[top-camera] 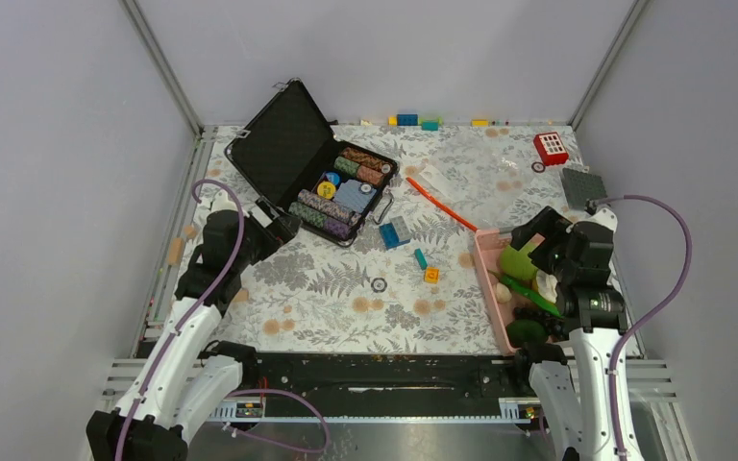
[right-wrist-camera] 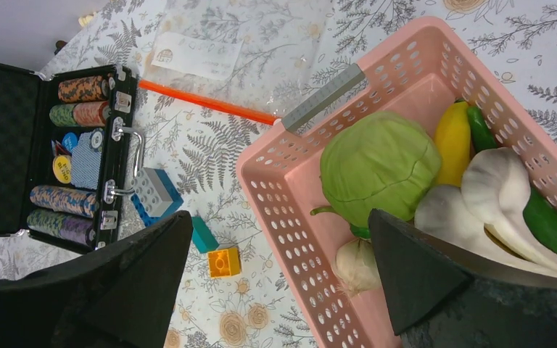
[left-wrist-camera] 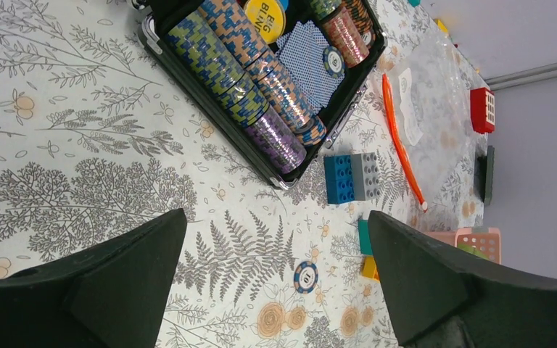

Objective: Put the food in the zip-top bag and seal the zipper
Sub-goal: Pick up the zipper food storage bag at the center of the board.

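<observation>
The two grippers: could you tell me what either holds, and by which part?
Nothing: left gripper and right gripper are both open and empty.

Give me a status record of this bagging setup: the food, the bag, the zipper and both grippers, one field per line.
to pack: cabbage, yellow piece, white pieces, green pod, all in the pink basket
zip-top bag: flat on the table beyond the basket, no food seen inside
zipper: orange-red strip running toward the basket corner; sealed or not, cannot tell
left gripper: open, over the tablecloth near the chip case
right gripper: open, above the basket, holding nothing
</observation>
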`<state>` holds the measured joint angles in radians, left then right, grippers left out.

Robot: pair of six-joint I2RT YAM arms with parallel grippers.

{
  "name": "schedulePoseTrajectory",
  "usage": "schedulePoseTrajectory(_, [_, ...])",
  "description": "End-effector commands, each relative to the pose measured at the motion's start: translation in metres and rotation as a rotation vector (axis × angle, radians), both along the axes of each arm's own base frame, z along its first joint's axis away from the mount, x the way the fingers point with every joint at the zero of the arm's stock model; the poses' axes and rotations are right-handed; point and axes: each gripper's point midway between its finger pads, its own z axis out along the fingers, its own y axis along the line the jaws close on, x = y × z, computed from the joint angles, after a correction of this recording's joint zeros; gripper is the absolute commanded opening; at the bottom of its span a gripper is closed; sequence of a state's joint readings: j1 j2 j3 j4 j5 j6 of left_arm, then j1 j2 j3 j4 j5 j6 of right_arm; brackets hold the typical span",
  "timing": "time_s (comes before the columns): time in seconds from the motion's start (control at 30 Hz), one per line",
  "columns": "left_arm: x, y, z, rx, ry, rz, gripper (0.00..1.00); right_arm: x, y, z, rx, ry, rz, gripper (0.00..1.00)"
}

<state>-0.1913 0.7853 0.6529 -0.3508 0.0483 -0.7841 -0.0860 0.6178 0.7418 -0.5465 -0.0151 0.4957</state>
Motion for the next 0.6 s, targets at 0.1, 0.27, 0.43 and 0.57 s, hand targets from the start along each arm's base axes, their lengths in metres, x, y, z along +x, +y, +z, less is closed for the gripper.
schedulePoseTrajectory(0.1, [0.016, 0.006, 0.046, 0.047, -0.155, 0.013, 0.99, 0.016, 0.033, 0.011, 0.057, -0.128, 0.194, 1.00])
schedulePoseTrajectory(0.27, [0.025, 0.019, 0.068, 0.073, -0.208, 0.086, 0.99, 0.025, 0.049, 0.011, 0.146, -0.140, 0.250, 1.00])
schedulePoseTrajectory(0.43, [0.021, 0.021, 0.065, 0.104, -0.216, 0.075, 0.99, 0.033, 0.075, 0.014, 0.215, -0.108, 0.413, 1.00])
schedulePoseTrajectory(0.57, [0.018, 0.022, 0.060, 0.112, -0.224, 0.072, 0.99, 0.040, 0.077, 0.013, 0.178, -0.090, 0.452, 1.00])
